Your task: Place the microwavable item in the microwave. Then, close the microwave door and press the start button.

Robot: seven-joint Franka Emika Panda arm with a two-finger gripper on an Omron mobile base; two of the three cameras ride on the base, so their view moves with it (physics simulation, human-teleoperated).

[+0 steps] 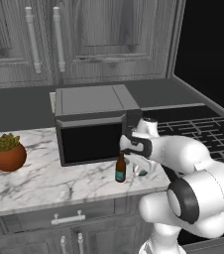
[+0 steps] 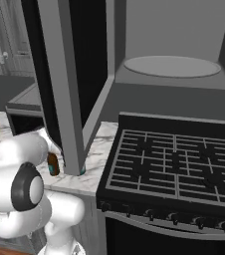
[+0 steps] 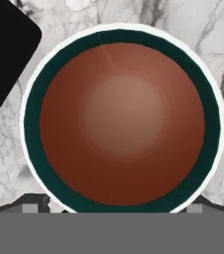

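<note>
1. Hovering directly above the mug (image 3: pixel 122 119), the end effector (image 1: pixel 136 167) points straight down at the marble desk (image 1: pixel 44 183); its jaws stand fully released, holding nothing.
2. Mug location: upright on the desk, just beside the brown bottle (image 1: pixel 120 168), at 3 o'clock from it in the left base view.
3. Key relation: in the hand view the mug's round rim sits centred, long axis vertical, in line with the approach. A straight descent should bracket the rim.
4. The microwave (image 2: pixel 171 67) stands open left of the stove (image 2: pixel 169 164).

Mug (image 3: pixel 121 119) glazed, matt brown inside (dark green rim); counter (image 1: pixel 44 181) veined marble
</note>
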